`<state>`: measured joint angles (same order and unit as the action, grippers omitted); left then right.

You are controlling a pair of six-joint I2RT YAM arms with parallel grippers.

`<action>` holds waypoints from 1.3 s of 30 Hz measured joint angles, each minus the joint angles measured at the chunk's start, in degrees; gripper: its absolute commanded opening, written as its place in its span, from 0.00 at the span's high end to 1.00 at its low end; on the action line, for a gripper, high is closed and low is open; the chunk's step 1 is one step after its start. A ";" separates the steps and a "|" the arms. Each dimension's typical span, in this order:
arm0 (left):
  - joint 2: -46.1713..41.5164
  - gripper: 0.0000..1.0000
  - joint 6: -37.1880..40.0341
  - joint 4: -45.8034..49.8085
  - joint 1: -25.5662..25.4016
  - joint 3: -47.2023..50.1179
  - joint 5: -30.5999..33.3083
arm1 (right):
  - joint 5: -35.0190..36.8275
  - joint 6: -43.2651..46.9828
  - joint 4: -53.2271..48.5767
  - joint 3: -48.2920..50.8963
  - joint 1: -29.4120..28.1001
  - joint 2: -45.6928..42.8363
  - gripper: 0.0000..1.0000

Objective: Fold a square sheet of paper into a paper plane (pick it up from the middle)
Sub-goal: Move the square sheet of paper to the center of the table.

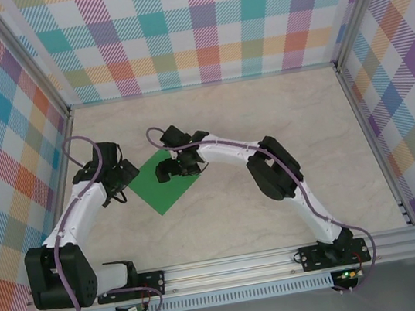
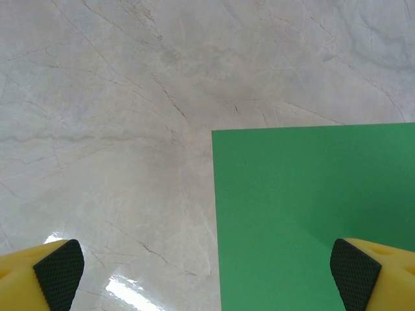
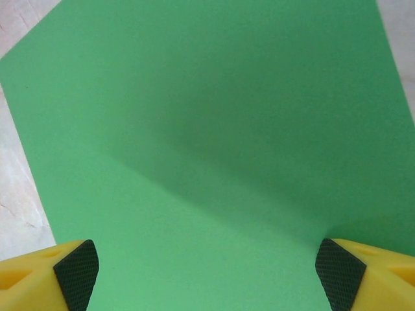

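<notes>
The pale marbled bench [image 1: 280, 121] carries the square sheet of paper [image 1: 160, 192] left of centre, one corner pointing near. The right hand [image 3: 206, 275] is spread wide above its middle, gripping nothing. The left hand [image 2: 207, 278] gapes over its left corner, empty.

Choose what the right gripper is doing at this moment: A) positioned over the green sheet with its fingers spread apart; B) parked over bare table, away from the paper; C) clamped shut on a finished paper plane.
A: in the right wrist view the right gripper has its fingertips wide apart, with the square sheet of paper spanning the space between them.
</notes>
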<state>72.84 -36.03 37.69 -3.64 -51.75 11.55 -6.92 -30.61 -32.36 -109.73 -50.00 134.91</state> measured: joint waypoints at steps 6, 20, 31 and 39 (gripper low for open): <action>0.17 0.00 -0.02 0.39 0.00 0.00 -0.52 | 4.63 5.25 1.66 14.14 0.66 -8.57 0.08; 1.46 0.00 -0.48 1.20 0.00 0.00 -3.50 | 15.54 8.83 -7.87 22.84 14.53 -17.66 0.11; 1.46 0.00 -0.66 1.20 0.00 0.31 -5.68 | 13.92 4.96 -12.48 0.61 11.78 -3.17 0.10; 2.10 0.00 -0.61 0.92 0.00 0.92 -6.21 | 14.43 1.55 -12.41 2.78 12.79 -2.89 0.09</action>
<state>74.94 -36.64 38.61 -3.64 -50.83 5.34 7.51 -29.06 -44.77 -106.96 -37.21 132.03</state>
